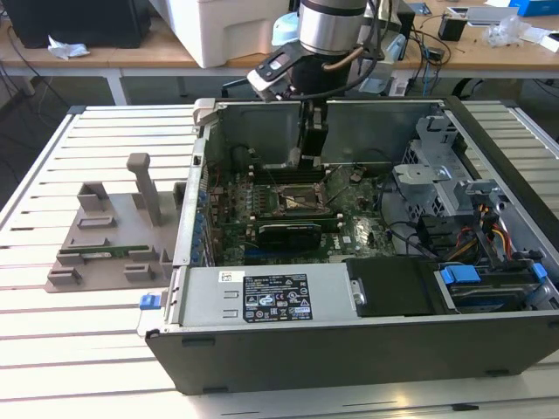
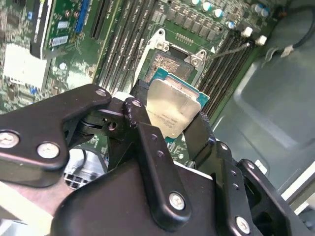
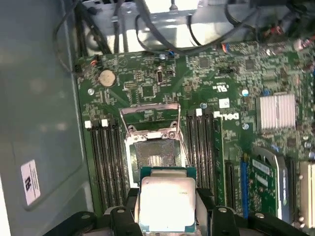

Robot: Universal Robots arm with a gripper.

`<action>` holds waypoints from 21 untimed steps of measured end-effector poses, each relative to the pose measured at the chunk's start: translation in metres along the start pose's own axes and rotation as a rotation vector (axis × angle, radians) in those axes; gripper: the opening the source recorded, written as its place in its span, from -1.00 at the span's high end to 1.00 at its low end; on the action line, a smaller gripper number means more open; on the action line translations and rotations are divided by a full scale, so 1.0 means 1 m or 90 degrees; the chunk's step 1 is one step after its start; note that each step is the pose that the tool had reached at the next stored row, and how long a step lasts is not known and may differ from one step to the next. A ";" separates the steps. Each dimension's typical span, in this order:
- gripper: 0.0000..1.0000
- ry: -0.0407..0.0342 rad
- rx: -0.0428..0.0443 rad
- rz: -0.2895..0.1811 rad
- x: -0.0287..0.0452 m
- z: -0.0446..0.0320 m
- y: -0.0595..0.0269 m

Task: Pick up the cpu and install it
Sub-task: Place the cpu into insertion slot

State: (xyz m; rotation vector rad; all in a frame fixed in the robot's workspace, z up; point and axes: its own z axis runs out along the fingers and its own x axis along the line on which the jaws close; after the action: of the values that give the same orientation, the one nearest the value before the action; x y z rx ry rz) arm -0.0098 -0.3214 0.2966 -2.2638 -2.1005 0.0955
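Exterior view first: where is the arm working? one technician is asking.

"The gripper point(image 1: 312, 150) is reaching down into the open computer case point(image 1: 367, 340) and hanging over the socket point(image 1: 293, 199)," the other is answering. "That view is giving the whole layout, case and table point(image 1: 52, 349) together."

"And in the second wrist view?"

"The gripper is pinching the cpu point(image 2: 172, 110) by two opposite edges, one finger point(image 2: 201, 132) pressing on its rim. The chip is hovering near the socket, apparently not seated. It is probably light and stiff with a slick metal top, and its underside is likely fragile, so the edges are looking like the right hold."

"What is the first wrist view adding?"

"It is looking down onto the board. The socket point(image 3: 153, 155) is lying bare with its frame point(image 3: 147, 113) standing open, and the cpu point(image 3: 166, 204) is sitting square between the fingers, just short of it. The second wrist view's slanted angle is making that alignment harder to judge."
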 end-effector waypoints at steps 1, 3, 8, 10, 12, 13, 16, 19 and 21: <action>-0.09 -0.0024 -0.0003 -0.030 0.0000 0.0000 0.0000; -0.09 -0.0024 -0.0003 -0.030 0.0001 0.0006 0.0001; -0.09 -0.0025 -0.0003 -0.030 0.0001 0.0141 0.0011; -0.09 -0.0028 -0.0003 -0.030 0.0002 0.0161 0.0013; -0.09 -0.0027 -0.0003 -0.031 0.0002 0.0172 0.0014; -0.09 -0.0028 -0.0003 -0.031 0.0002 0.0178 0.0014; -0.09 -0.0028 -0.0003 -0.031 0.0002 0.0206 0.0016; -0.09 -0.0028 -0.0004 -0.031 0.0003 0.0241 0.0019; -0.09 -0.0029 -0.0003 -0.032 0.0003 0.0261 0.0021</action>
State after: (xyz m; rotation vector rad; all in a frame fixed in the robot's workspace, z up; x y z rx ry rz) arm -0.0098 -0.3214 0.2704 -2.2120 -2.1576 0.0981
